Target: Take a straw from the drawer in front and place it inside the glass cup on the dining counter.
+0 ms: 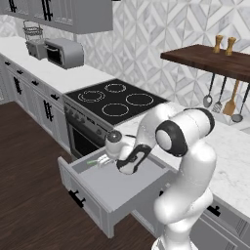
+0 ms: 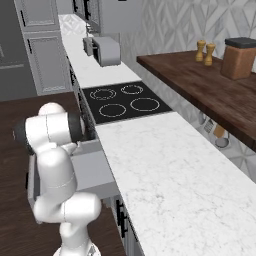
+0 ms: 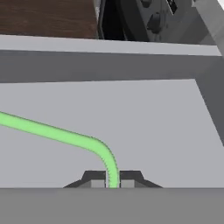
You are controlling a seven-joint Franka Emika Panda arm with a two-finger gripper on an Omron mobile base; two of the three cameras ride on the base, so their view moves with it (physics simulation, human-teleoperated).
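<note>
The wide, shallow light grey drawer [image 1: 119,188] stands pulled out below the marble-veined desk [image 1: 229,156], at the black cooktop's [image 1: 114,100] 5 o'clock. Inside, the thin pale green straw [image 3: 65,136] lies at its 10 o'clock end, one end between the tool's [image 3: 113,180] tips.

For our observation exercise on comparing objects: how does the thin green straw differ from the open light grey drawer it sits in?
The thin pale green straw is slim and bent near one end; the wide light grey drawer is broad, boxy and flat-floored. The straw is bright; the drawer is dull grey. The straw is pinched between the gripper's dark fingers; the drawer stands pulled open, ungripped. Both sit beside the oven.
</note>
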